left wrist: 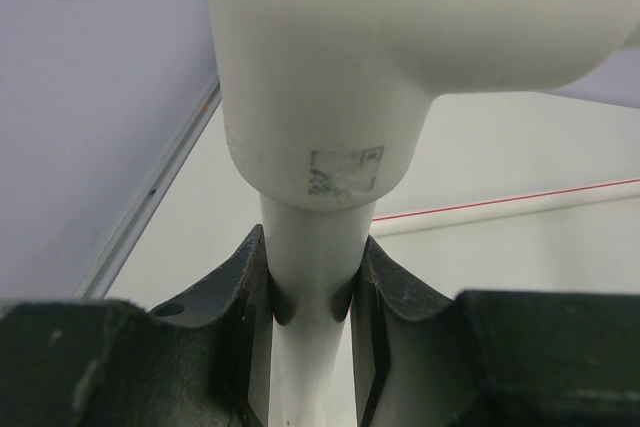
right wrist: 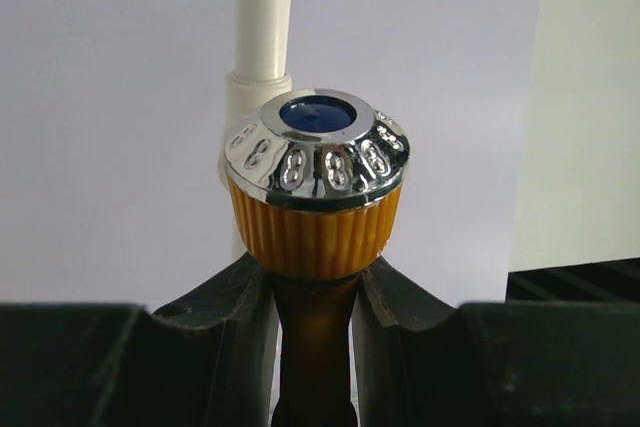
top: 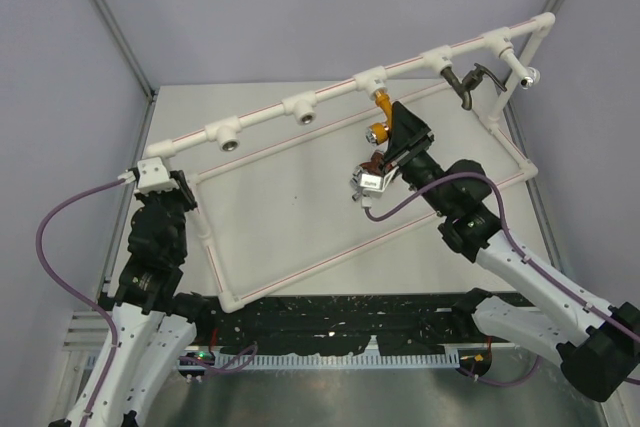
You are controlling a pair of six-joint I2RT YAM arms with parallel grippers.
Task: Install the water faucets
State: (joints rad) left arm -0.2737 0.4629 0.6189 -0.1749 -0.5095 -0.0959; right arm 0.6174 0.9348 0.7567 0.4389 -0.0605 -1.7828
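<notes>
My right gripper is shut on the orange faucet, which hangs just below the middle T socket of the white pipe frame. In the right wrist view its jaws pinch the neck under the ribbed orange knob with a chrome cap. A dark grey faucet sits at a socket further right. A silver one is at the frame's right end. My left gripper is shut on the frame's pipe near the left corner, just below a white fitting.
Two open sockets face down on the top rail to the left. A red-brown piece shows beside the right wrist camera; its shape is unclear. The frame's lower bars lie on the table. A black cable chain runs along the near edge.
</notes>
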